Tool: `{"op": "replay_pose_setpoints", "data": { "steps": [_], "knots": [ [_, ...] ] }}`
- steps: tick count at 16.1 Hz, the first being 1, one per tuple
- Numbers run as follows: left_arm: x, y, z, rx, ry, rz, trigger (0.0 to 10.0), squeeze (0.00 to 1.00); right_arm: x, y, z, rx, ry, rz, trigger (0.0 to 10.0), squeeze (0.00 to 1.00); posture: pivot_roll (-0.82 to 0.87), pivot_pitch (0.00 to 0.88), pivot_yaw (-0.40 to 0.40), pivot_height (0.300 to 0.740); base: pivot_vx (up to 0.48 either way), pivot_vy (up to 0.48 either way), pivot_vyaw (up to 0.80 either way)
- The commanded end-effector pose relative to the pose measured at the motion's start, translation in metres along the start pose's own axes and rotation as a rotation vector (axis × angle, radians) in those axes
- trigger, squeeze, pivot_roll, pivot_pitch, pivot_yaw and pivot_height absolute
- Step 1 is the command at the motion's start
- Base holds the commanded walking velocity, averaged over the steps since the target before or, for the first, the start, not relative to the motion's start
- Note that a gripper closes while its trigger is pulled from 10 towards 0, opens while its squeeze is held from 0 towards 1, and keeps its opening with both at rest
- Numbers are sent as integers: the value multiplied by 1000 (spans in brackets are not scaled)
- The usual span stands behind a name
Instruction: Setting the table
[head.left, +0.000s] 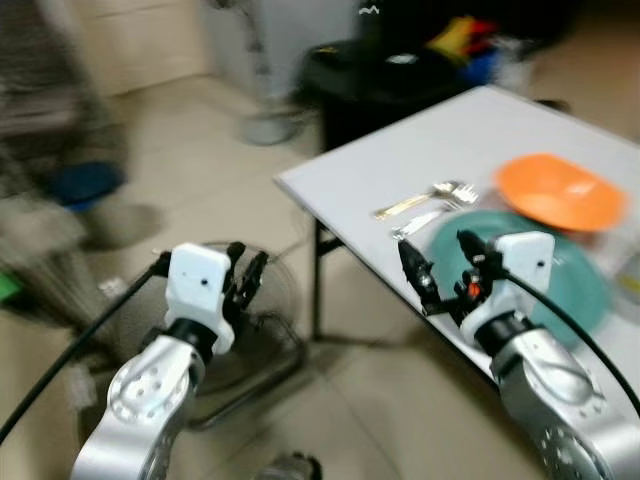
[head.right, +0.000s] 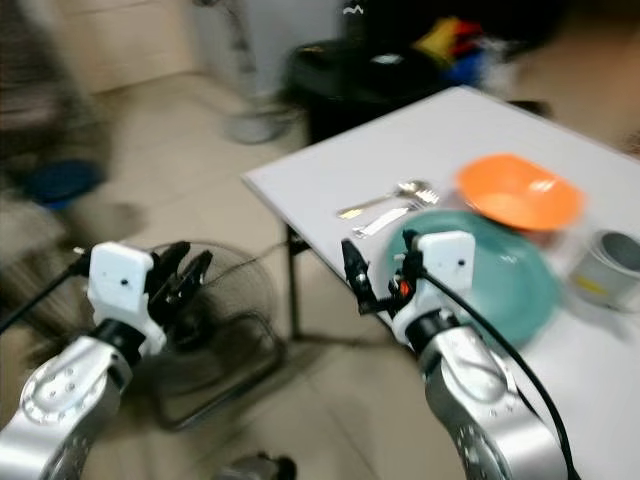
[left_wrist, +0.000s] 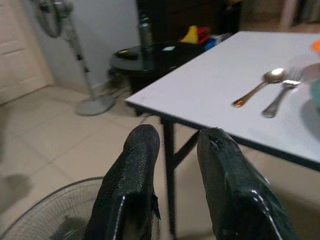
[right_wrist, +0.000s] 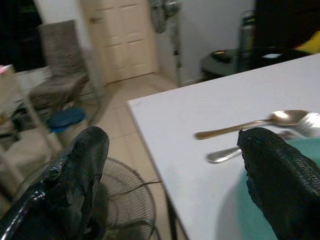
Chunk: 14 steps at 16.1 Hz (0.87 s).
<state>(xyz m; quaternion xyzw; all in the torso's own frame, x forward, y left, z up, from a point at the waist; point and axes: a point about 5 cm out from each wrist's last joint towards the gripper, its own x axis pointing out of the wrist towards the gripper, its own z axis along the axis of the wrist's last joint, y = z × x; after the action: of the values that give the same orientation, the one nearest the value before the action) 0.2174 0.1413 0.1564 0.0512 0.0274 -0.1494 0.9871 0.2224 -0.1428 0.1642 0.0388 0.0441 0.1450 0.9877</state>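
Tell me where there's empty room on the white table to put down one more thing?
The widest bare patch on the white table is the corner part beside the spoon and fork, away from the dishes. It's crowded where the teal plate, orange bowl and metal can sit close together.

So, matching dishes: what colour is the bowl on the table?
Orange; the bowl shows best in the right eye view.

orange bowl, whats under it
The orange bowl overlaps the far rim of the teal plate on the white table. What lies directly beneath the bowl is covered.
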Motion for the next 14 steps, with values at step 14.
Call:
{"op": "replay_pose_setpoints", "data": {
  "steps": [14],
  "knots": [
    [10,5,2,19,-24,27,10000,0,3,5,-10,68,-12,-2,10000,1000,150,0,41,727,0,0,800]
  ]
}}
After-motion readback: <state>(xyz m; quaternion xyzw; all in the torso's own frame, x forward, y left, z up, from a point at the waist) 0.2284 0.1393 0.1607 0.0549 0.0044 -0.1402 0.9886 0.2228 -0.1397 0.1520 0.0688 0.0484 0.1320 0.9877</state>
